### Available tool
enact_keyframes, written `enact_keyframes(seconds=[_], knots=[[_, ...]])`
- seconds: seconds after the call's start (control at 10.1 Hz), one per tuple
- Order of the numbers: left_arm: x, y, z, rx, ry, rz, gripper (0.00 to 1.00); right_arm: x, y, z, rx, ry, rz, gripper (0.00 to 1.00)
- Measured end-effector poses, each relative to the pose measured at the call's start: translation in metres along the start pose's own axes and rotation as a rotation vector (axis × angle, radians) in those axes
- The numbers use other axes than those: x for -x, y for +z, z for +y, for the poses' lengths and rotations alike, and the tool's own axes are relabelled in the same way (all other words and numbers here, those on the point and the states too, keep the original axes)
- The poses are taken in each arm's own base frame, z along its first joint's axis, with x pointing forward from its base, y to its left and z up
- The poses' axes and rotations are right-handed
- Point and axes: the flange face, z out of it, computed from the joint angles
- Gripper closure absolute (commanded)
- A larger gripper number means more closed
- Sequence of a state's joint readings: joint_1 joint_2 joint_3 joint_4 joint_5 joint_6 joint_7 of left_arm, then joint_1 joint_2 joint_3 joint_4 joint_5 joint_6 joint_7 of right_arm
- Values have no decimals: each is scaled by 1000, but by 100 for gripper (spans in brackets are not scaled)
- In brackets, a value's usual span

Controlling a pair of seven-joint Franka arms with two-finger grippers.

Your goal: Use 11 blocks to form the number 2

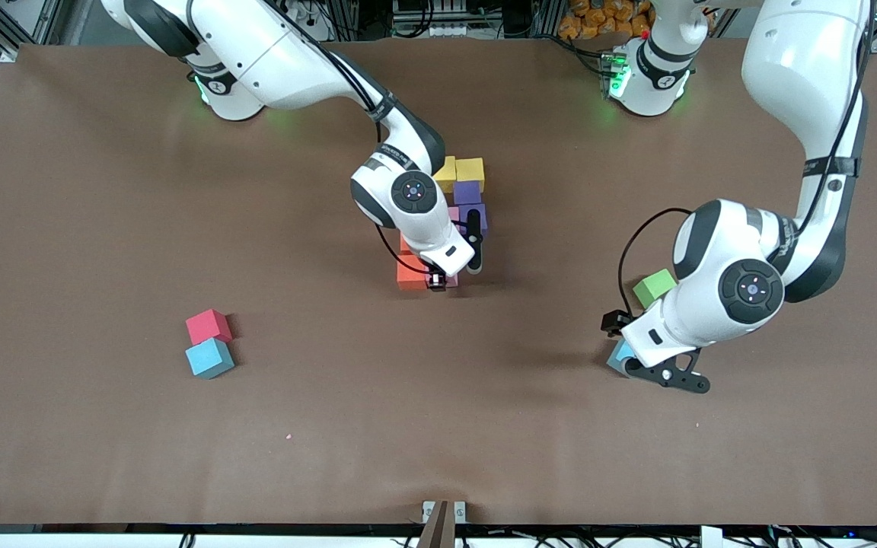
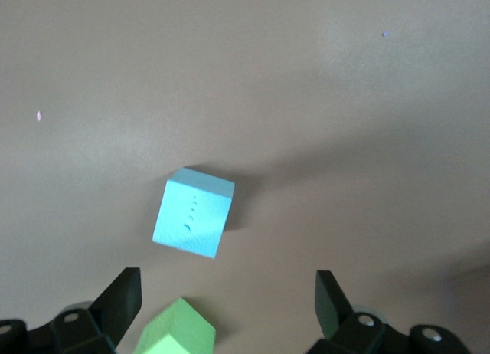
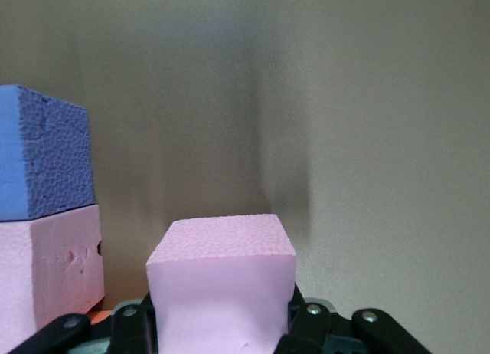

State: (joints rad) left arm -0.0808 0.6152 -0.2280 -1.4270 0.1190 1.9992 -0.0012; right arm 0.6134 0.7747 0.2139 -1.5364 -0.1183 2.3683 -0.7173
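Note:
My right gripper [image 1: 438, 283] is shut on a pink cube [image 3: 222, 281] and holds it low at the near end of the block cluster, beside an orange cube [image 1: 410, 275]. The cluster has two yellow cubes [image 1: 460, 173], two purple cubes [image 1: 470, 204] and a pink cube [image 3: 46, 266]. My left gripper [image 1: 625, 346] is open over a light blue cube [image 2: 193, 214], with the green cube [image 2: 178, 335] by one finger [image 2: 122, 299]. A red cube [image 1: 208, 326] and a blue cube [image 1: 209, 358] lie toward the right arm's end.
The green cube [image 1: 653, 287] lies on the table just farther from the front camera than my left gripper. The brown table [image 1: 438, 426] runs bare along its near edge. The right arm's forearm hangs over part of the cluster.

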Motion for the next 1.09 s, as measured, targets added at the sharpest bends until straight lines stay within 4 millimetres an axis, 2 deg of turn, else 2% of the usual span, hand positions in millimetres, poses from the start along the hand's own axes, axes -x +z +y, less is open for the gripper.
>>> enact_keyframes(seconds=[0.1,0.2,0.3,0.4,0.69,1.09], knots=[[-1,11,-6,3,37,6,0,1,2,0,0,0,-4,73],[-2,22,-14,5,64,11,0,2,5,1,2,1,-10,67],[-3,31,-21,3,76,16,0,2,7,1,2,1,-12,44],[-4,40,-23,-11,87,17,0,1,7,2,2,3,-10,0],[-6,66,-27,-72,132,8,0,1,8,2,-30,49,18,0],[-5,99,-26,-63,140,30,0,-6,3,-1,-34,51,30,0]])
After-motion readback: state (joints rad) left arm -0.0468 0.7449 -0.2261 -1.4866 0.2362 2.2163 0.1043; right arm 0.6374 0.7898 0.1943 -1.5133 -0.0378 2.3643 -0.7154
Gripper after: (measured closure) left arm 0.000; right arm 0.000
